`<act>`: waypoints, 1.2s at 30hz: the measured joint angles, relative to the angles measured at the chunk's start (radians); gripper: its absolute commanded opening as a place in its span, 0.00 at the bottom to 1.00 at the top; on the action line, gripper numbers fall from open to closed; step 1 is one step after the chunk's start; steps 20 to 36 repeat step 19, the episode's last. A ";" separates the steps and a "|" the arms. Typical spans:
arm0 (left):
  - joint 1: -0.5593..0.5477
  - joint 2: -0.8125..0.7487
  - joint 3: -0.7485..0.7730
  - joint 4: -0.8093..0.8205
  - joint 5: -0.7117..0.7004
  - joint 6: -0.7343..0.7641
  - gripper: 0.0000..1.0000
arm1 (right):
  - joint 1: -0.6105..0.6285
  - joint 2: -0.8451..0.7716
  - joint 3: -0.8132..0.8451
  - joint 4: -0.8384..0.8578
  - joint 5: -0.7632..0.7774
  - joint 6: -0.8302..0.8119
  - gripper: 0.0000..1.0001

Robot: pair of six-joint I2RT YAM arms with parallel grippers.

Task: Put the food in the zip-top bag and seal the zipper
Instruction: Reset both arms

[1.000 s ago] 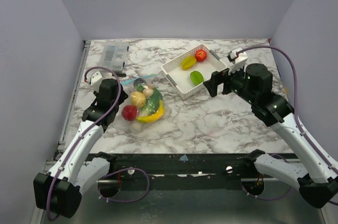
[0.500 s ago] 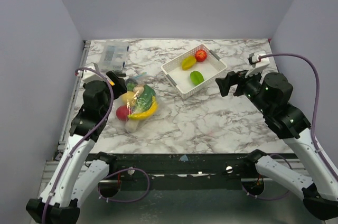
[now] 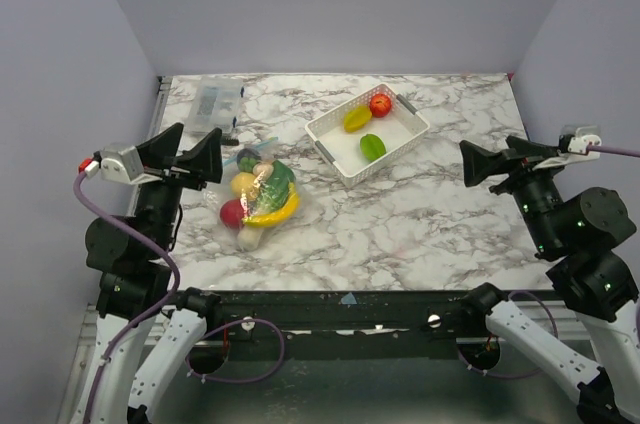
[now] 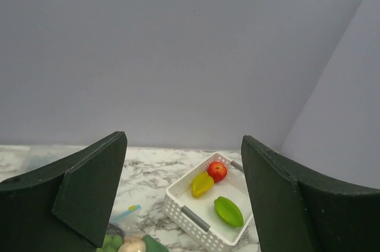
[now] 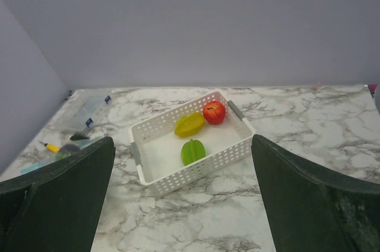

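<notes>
White marble-patterned table top (image 3: 420, 219) with grey veins, plain pale lilac back wall (image 3: 340, 4) at 12 o'clock, matching left wall (image 3: 50, 94) at 9 o'clock, right wall (image 3: 590, 34) at 3 o'clock, black frame rail (image 3: 300, 306) at 6 o'clock, soft even light.

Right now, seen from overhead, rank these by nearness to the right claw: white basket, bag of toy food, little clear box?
From the right gripper:
1. white basket, mid-table, on its side of the bag.
2. zip-top bag, left of centre, near the left arm.
3. clear box, back left corner.
</notes>
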 measured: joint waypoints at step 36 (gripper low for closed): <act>0.000 -0.074 0.001 0.090 0.014 0.071 0.94 | 0.000 -0.085 0.009 0.046 0.092 -0.011 1.00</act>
